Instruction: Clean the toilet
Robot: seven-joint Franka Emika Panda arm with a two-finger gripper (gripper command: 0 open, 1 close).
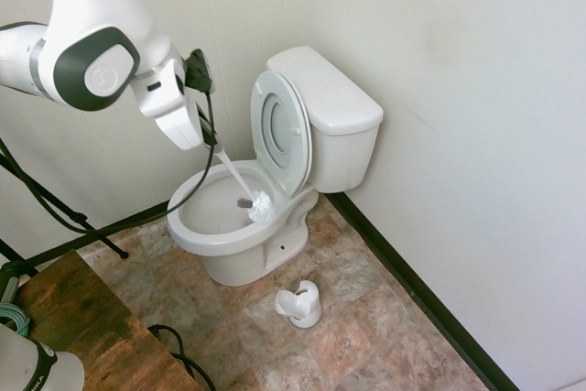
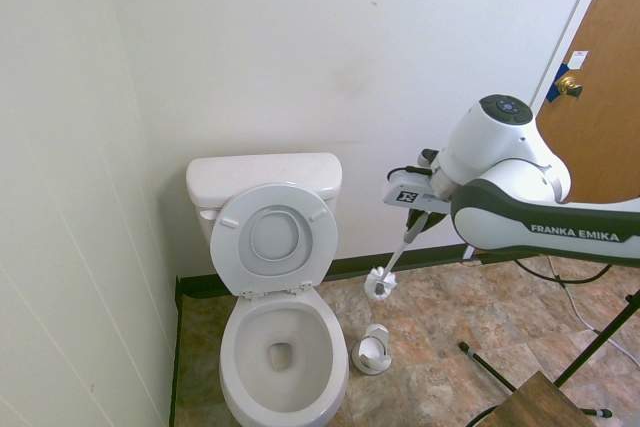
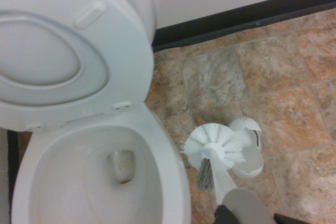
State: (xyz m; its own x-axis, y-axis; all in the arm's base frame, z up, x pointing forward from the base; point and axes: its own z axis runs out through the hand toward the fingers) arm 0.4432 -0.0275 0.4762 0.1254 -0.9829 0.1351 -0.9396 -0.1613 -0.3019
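I've got the thin white-handled toilet brush with its round white bristle head (image 2: 379, 284) clamped in the gripper (image 2: 418, 209); jaws pinched right down on the top of the handle, shaft hanging steeply down and slightly slanted.

Near to far in the wrist view: brush head (image 3: 214, 147) directly below the wrist, and under it the small white plastic brush holder (image 3: 249, 148) sitting on the mottled brown stone-tile floor (image 3: 294, 87). Head is clear of the holder, in the air. Beside it, the rim of the large glossy white ceramic toilet (image 3: 173, 171), bowl open, seat and lid tipped up against the boxy tank. Beyond that, dark baseboard and white wall.

Second exterior view agrees: brush hangs over the floor to the side of the bowl, well above the tiles, not over the water. First exterior view makes it look like it's in the bowl; I read that as line-of-sight overlap only.

My call on the step: put the brush back into its holder.
- Stay high enough that the bristles clear the holder's rim, then translate sideways over the holder's centre before descending.
- Keep away from the raised seat and lid; the handle's slant could tap it shut.
- Lower until the brush head sits in the holder.
- Grip is at the handle end, so long lever: light side force or the handle may swivel in the jaws.
- Go slow; bristles may flick.
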